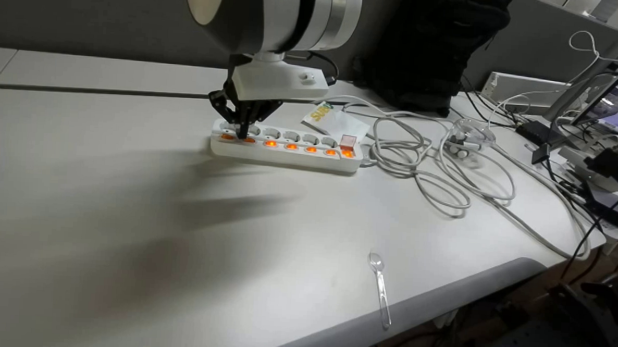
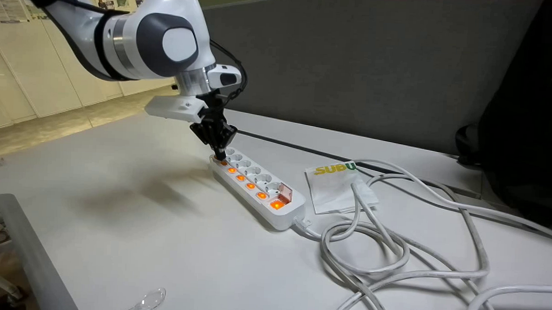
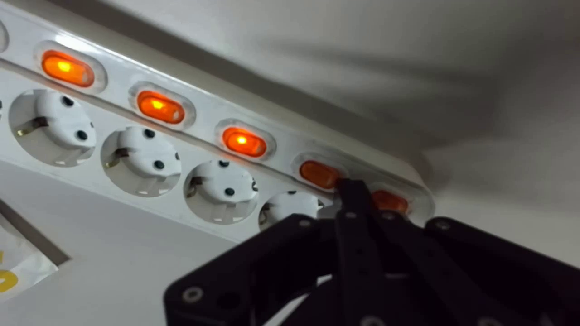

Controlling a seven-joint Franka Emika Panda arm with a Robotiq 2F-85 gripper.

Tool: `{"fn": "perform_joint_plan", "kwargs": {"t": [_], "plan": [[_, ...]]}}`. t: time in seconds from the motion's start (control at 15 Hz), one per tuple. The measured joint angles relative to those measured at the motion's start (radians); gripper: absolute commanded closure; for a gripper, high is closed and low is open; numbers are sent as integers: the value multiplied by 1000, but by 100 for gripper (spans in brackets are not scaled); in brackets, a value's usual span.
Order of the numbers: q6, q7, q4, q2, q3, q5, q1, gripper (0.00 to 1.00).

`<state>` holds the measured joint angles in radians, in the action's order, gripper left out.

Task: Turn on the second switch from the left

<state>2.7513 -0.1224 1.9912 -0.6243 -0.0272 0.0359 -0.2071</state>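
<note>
Long white plastic power strip (image 1: 289, 157), rounded ends, glossy top, lying on the smooth white table (image 1: 312, 220) toward the dark grey partition (image 2: 352, 61). Six round recessed sockets (image 3: 221, 194) run alongside a row of small oval switches (image 3: 159, 107) in translucent orange plastic.

Second switch from the left (image 3: 318, 174), set in a clear raised surround, is dull orange; so is the leftmost switch (image 3: 389, 200) next to it. Third to sixth glow, a bright spot in each. At the cable end, a larger square switch (image 2: 277, 204), lit, its transparent reddish flap (image 2: 285, 193) standing up.

Black jointed gripper (image 1: 243, 134) points down at the strip's left end, below a glossy white arm (image 2: 131, 46) with dark bands. Jaws closed together, slim fingers side by side. From the wrist, the fingertips (image 3: 355, 192) overlap the second switch's edge on the side facing the leftmost one; cannot tell whether they touch.

Past the cable end: thick off-white cable (image 2: 455, 274) in loose loops. Near it, creased white paper (image 2: 339, 189), yellow and green lettering. Clear thin plastic spoon (image 1: 381, 294), handle lying across the table's rounded grey edge. Soft black backpack (image 1: 424, 53) against the partition.
</note>
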Motion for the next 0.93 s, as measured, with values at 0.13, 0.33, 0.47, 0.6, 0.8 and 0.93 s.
{"fn": "perform_joint_plan", "kwargs": {"t": [0.13, 0.33, 0.47, 0.6, 0.8, 0.93], "plan": [[0, 0, 0, 0, 0, 0, 0, 100], [0, 0, 0, 0, 0, 0, 0, 100], [-2, 0, 1, 3, 0, 0, 0, 100], [-16, 0, 4, 13, -5, -6, 3, 100], [-37, 17, 17, 44, -40, -41, 28, 99], [-42, 21, 22, 56, -49, -46, 37, 100]]}}
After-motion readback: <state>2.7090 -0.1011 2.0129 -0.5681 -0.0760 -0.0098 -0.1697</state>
